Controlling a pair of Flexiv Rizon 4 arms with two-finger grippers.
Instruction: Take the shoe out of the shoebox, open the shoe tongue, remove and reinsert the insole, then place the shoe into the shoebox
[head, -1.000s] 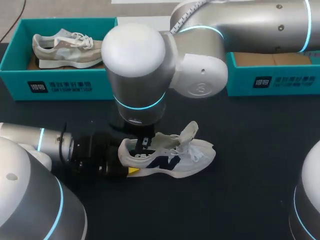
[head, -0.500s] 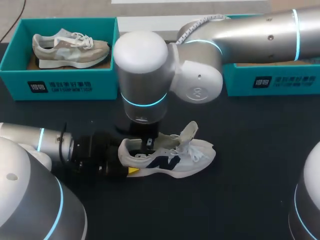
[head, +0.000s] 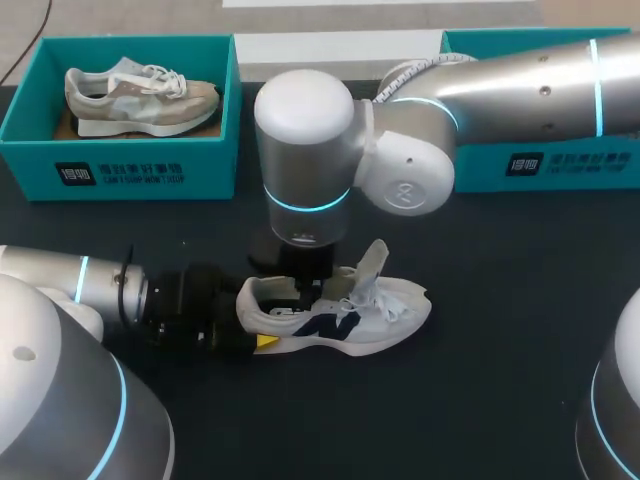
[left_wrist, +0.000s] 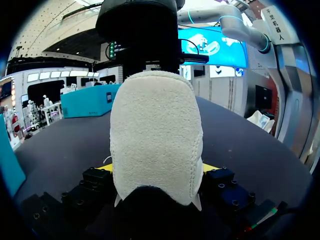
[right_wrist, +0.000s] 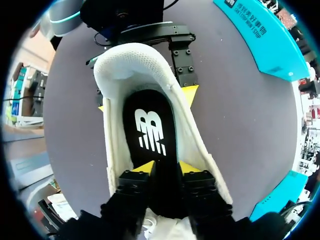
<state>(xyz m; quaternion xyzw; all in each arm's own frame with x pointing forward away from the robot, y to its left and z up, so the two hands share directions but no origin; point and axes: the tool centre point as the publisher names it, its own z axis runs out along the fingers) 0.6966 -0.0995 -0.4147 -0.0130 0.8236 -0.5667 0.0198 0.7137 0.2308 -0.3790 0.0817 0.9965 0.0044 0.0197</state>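
Beyond the white shoe (head: 350, 315) I see the left shoebox (head: 130, 175), holding one beige shoe (head: 140, 95), and the right shoebox (head: 560, 165). The white shoe lies heel left, toe right, its heel clamped in my left gripper (head: 258, 340). My right gripper (right_wrist: 167, 169) sits over its one insole (right_wrist: 150, 130); I can't tell its grip.

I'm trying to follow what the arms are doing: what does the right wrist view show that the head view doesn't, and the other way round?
Only the right wrist view looks straight into the white shoe and shows most of its black insole, with the right gripper down at it. Only the head view clearly shows the raised tongue, the laces, and the other shoe lying in the teal shoebox. Both show the white shoe on the dark table with the left gripper clamped on its heel.
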